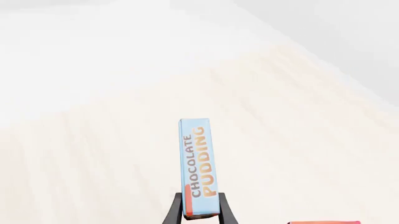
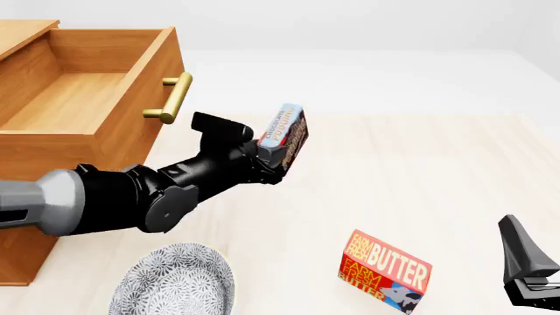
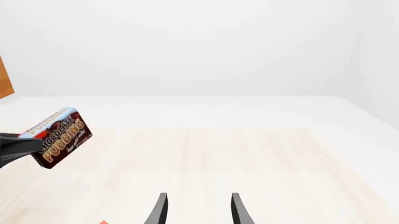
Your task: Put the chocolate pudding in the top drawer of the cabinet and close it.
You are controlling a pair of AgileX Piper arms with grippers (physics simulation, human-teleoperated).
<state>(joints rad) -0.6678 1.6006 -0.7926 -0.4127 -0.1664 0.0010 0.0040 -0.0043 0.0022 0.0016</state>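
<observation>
1. 1 box seen from the left wrist: chocolate pudding [image 1: 199,163] standing on its narrow edge, pinched at its lower end by the left gripper [image 1: 199,212], fingers closed tight on both flat sides. Held well above the table [image 1: 299,140], probably for carrying over the drawer wall.
2. From the front: left arm stretched forward and rightward, wrist tilted up, pudding raised just right of the top drawer [image 2: 96,92], which stands pulled out of the cabinet [image 2: 26,197] with nothing in it. Butter box [image 2: 385,270] and patterned bowl [image 2: 175,282] lying below. Right gripper [image 2: 529,269] parked low at the edge.
3. From the right wrist: fingers [image 3: 160,210] spread apart, holding nothing, pudding hanging far off.
</observation>
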